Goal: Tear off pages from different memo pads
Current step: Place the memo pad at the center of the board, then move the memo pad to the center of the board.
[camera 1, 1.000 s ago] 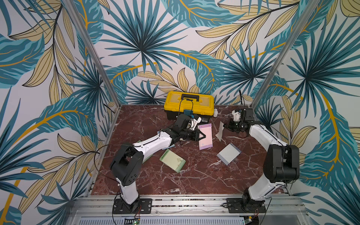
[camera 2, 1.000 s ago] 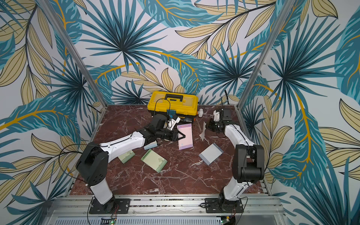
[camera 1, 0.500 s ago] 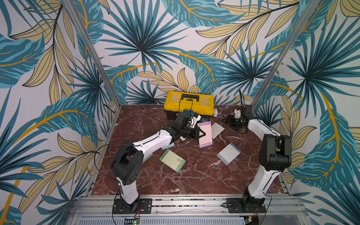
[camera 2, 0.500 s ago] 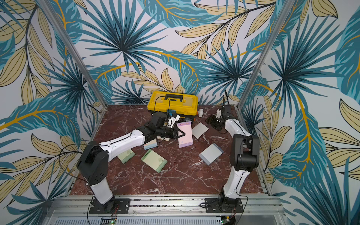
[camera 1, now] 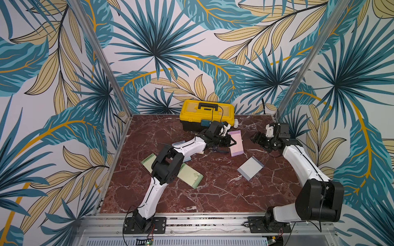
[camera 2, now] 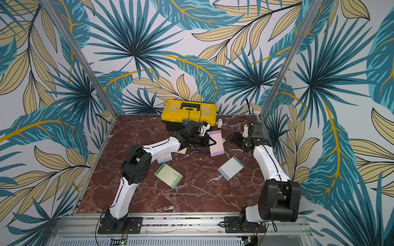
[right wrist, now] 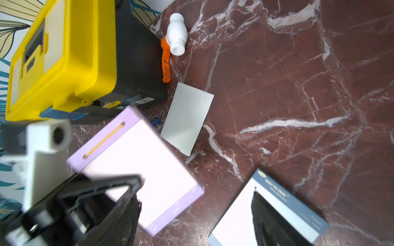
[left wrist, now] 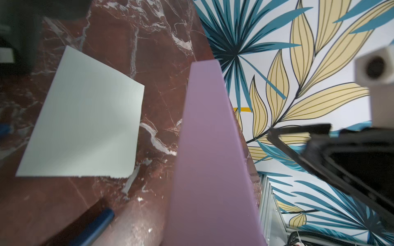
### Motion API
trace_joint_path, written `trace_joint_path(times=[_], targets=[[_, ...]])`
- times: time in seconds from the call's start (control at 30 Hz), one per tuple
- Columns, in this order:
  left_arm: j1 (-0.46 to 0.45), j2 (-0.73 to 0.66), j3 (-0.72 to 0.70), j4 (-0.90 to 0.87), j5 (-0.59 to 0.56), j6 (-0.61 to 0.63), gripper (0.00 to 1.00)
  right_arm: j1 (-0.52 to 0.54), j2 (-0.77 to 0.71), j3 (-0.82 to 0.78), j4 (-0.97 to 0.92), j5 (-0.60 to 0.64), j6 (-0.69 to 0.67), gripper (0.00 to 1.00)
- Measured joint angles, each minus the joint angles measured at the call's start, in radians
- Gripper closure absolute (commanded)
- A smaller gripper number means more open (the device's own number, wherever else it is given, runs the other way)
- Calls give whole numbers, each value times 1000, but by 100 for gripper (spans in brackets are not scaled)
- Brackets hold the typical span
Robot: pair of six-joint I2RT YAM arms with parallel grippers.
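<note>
Right wrist view: one pale page (right wrist: 187, 119) lies flat on the marble table (right wrist: 287, 85), just beside the yellow toolbox (right wrist: 64, 53) and close to the far corner of the pink-lilac memo pad (right wrist: 138, 161). Neither arm touches it.

Change noted: a second ago the right gripper (camera 1: 255, 138) held this sheet upright. It has since released it and drawn back toward the right edge of the table. Its jaws stand apart with nothing between them.

The left gripper (camera 1: 232, 142) remains clamped on one long edge of the pink-lilac memo pad. The left wrist view shows the pad edge-on, apparently raised off the table, with the page lying alongside. The pad has also shifted toward the sheet, and in both top views it hides most of it.

Assessment: the page from this pad is torn off and delivered, so this pad is finished. The blue-bordered pad (camera 1: 250, 168) and the green pad (camera 1: 189, 173) lie apart on the table and are probably still to be dealt with. The left arm probably has to set the lilac pad down before a different pad can be steadied.
</note>
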Motion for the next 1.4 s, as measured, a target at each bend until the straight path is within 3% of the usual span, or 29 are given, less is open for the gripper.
trace_joint_path(times=[0.13,0.2,0.3,0.43,0.5,0.7,0.97,1.1,1.3,1.4], targets=[[0,133,65,61,14,-83,100,0,-78,-72,-24,-1,4,16],[2,198,119,77,46,-129,94,0,-101,-93,-40,-5,7,16],[2,251,182,108,76,-180,61,0,-114,-113,-58,-14,11,16],[2,259,188,122,82,-217,33,0,-114,-131,-72,-35,23,15],[2,259,189,119,93,-223,28,0,-114,-137,-79,-34,26,14],[2,195,143,-15,95,-112,23,0,-132,-161,-103,-11,31,15],[2,-288,-228,-254,-34,72,22,0,-133,-158,-180,57,13,25],[2,-478,-369,-285,-80,97,27,-1,15,-78,-239,98,-27,37],[-3,-582,-589,-283,-146,71,30,-19,208,15,-234,147,-79,82],[-17,-601,-661,-294,-184,58,31,-31,274,50,-236,179,-85,90]])
